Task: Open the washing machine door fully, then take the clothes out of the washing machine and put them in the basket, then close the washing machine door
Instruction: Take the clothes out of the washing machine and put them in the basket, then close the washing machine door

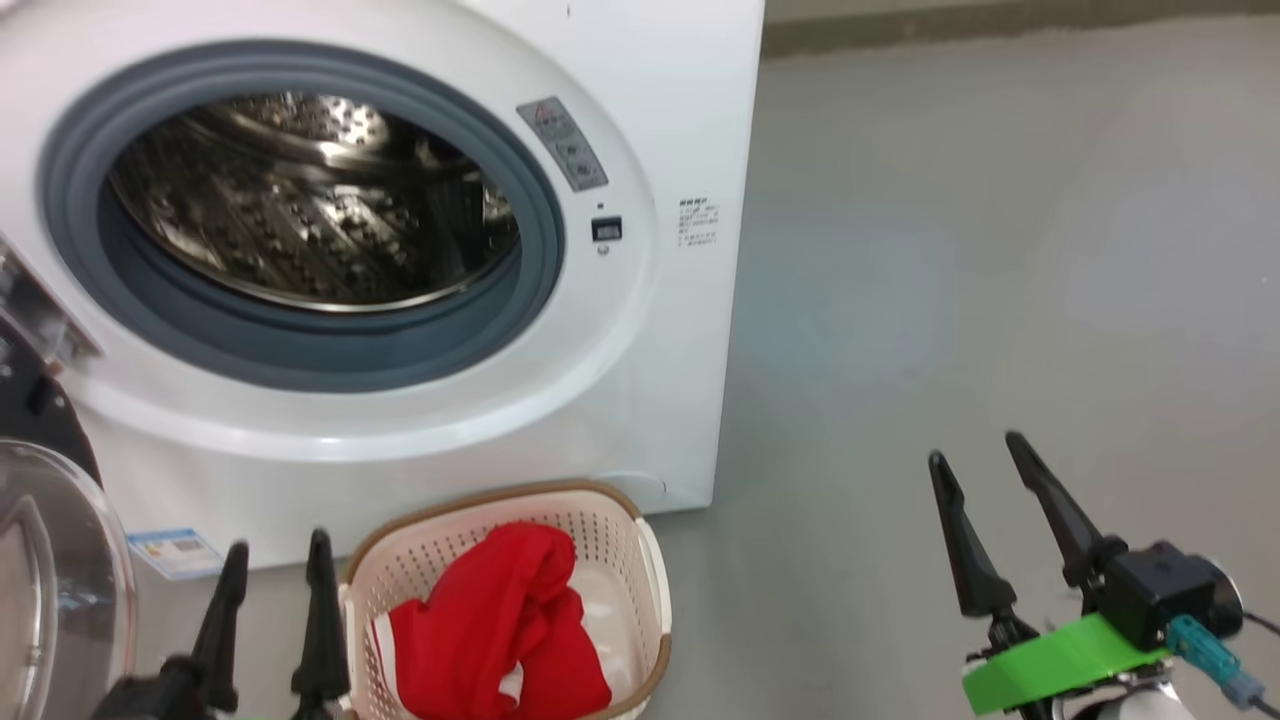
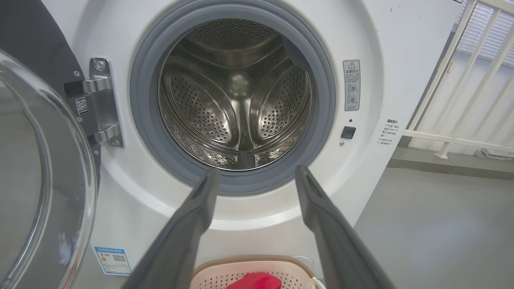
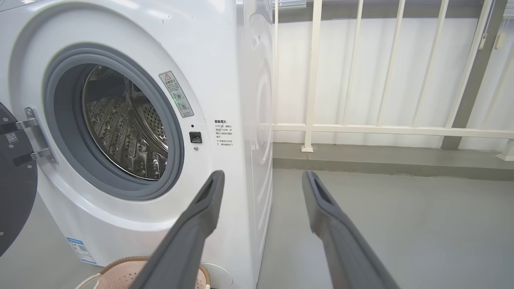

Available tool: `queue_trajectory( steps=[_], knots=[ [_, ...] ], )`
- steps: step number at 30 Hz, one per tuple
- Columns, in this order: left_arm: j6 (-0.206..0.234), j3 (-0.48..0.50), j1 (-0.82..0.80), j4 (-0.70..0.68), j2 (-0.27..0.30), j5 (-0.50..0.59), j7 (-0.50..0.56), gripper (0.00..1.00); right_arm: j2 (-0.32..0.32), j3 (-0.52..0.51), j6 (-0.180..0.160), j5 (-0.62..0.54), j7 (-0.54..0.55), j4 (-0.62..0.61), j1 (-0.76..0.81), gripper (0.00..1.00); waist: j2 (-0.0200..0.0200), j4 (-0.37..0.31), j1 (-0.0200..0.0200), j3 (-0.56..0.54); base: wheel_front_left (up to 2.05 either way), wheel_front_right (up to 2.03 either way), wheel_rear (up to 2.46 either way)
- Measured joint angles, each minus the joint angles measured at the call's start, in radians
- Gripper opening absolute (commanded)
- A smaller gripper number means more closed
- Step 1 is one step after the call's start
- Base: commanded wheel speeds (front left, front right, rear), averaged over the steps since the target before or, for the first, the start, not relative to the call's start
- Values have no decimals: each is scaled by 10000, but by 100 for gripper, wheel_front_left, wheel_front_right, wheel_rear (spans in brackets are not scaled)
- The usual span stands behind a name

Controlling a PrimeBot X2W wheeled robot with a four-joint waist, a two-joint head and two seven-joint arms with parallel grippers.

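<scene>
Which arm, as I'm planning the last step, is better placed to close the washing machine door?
Left. The washing machine door hangs open at the robot's left, right beside the open left gripper. The open right gripper sits past the right side of the washing machine, over the floor.

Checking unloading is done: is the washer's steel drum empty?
Empty as far as seen: the perforated steel drum shows bare metal; red clothes lie in the cream perforated basket.

The big white front-loading washing machine (image 2: pixel 401 60) carries a grey upright label strip (image 2: pixel 351 85) at three o'clock of its drum opening, showing a warning triangle above two round pictograms. The small black printed lines (image 2: pixel 388 131) further right, the blue-and-white sticker (image 2: pixel 112 260) with a QR code at seven o'clock and the QR tag (image 2: pixel 81 106) at nine o'clock are too small to read.
</scene>
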Motion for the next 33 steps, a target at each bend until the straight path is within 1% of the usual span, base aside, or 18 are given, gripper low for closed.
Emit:
queue_trajectory(
  steps=[8,15,22,28,33],
  knots=[
    [153,79,520,-244,0,-2,0,100,19,-205,0,0,0,-157,269,100,0,-125,0,-468,0,0,0],
    [316,36,720,-330,0,-4,0,100,27,-201,0,0,0,-198,467,100,0,-168,0,-530,0,0,0],
    [376,-8,720,-357,4,-4,4,100,31,-201,0,2,0,-194,466,100,0,-147,0,-581,-10,10,0],
    [410,-65,720,-410,6,-4,59,100,33,-207,0,13,0,-194,466,100,0,-90,0,-622,-83,83,0],
    [414,-102,720,-456,12,-4,73,100,35,-211,0,13,0,-174,466,100,0,-52,0,-650,-158,158,0]
  ],
)
